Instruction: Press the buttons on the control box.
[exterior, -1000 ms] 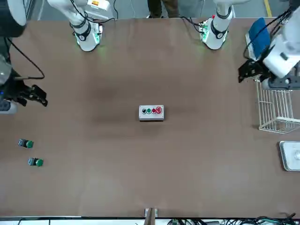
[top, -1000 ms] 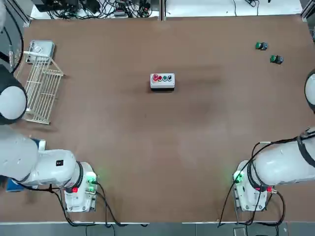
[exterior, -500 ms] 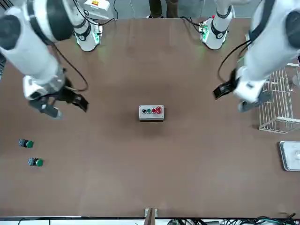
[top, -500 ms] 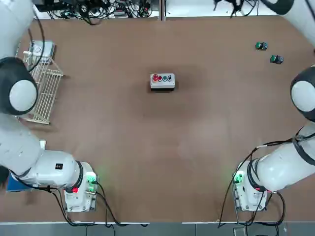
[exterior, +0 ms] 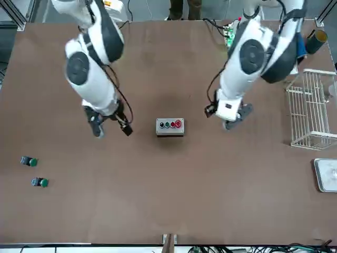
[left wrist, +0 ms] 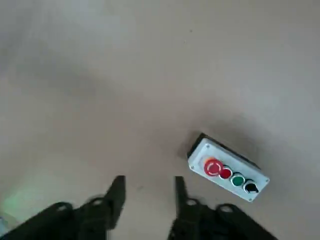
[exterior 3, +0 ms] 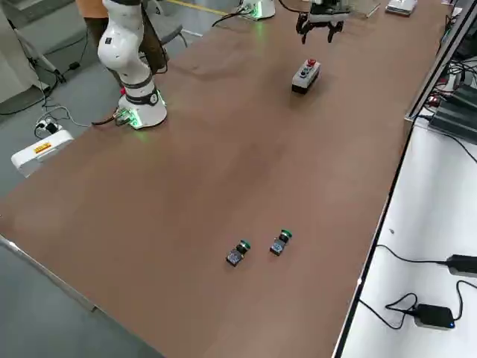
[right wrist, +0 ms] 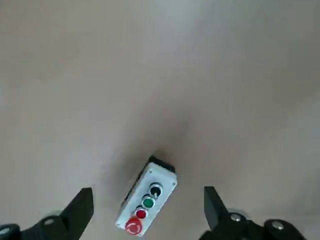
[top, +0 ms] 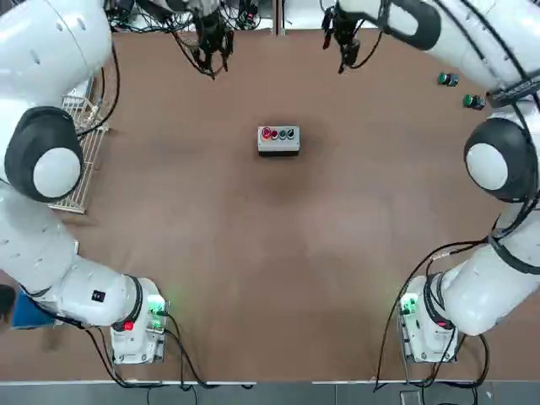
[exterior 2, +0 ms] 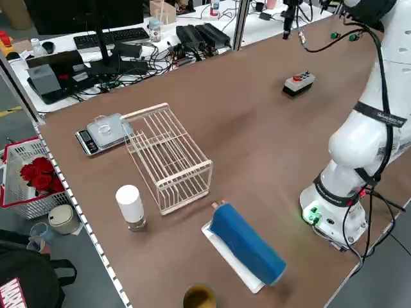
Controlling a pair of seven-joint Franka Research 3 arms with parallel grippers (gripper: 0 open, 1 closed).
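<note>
The control box point(top: 278, 139) is small and white with a dark base and sits near the middle of the table, also as the control box point(exterior: 170, 127). Its buttons point(left wrist: 230, 176) run in a row: larger red, smaller red, green, dark. My left gripper point(left wrist: 148, 192) hangs open high above the table, with the box off to one side of its fingers point(left wrist: 117, 190). My right gripper point(right wrist: 146, 205) is open wide, high above the box point(right wrist: 147, 202), which shows between its fingers. In the top view the left gripper point(top: 211, 49) and the right gripper point(top: 342, 40) appear beyond the box.
A wire rack point(top: 72, 160) lies at the left edge, with a grey square metal box point(exterior: 326, 176) beyond it. Two loose green-topped knobs point(top: 448, 79) point(top: 473, 101) sit at the far right. A blue object point(exterior 2: 247, 247) and a dark cup point(exterior 2: 130, 205) stand near the left base.
Both arms have swung in from the table's sides to the middle. Their grippers now hang high over the area around the control box.
</note>
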